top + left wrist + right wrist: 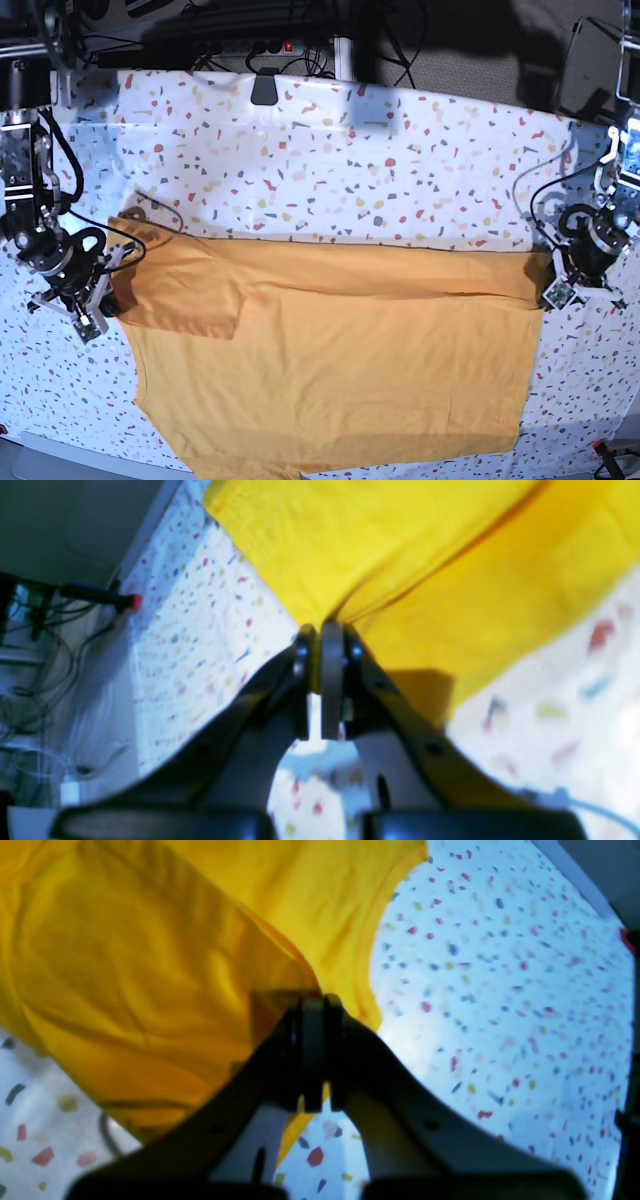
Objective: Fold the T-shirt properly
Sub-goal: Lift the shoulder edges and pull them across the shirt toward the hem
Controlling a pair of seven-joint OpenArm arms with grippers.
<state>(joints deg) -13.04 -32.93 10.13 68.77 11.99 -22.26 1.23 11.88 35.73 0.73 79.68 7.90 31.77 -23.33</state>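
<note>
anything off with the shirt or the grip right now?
Nothing stands out. The T-shirt is folded lengthwise on the speckled table, its fold edge stretched straight between the left claw and right claw, both shut on fabric.

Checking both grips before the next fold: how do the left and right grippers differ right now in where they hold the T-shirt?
The left gripper pinches the straight side edge of the T-shirt, at the base view's right. The right gripper pinches the opposite side, by the folded-over sleeve. A gap shows behind the left gripper's pads; the right gripper's sit tighter. Both are shut on cloth, well above the speckled table.
</note>
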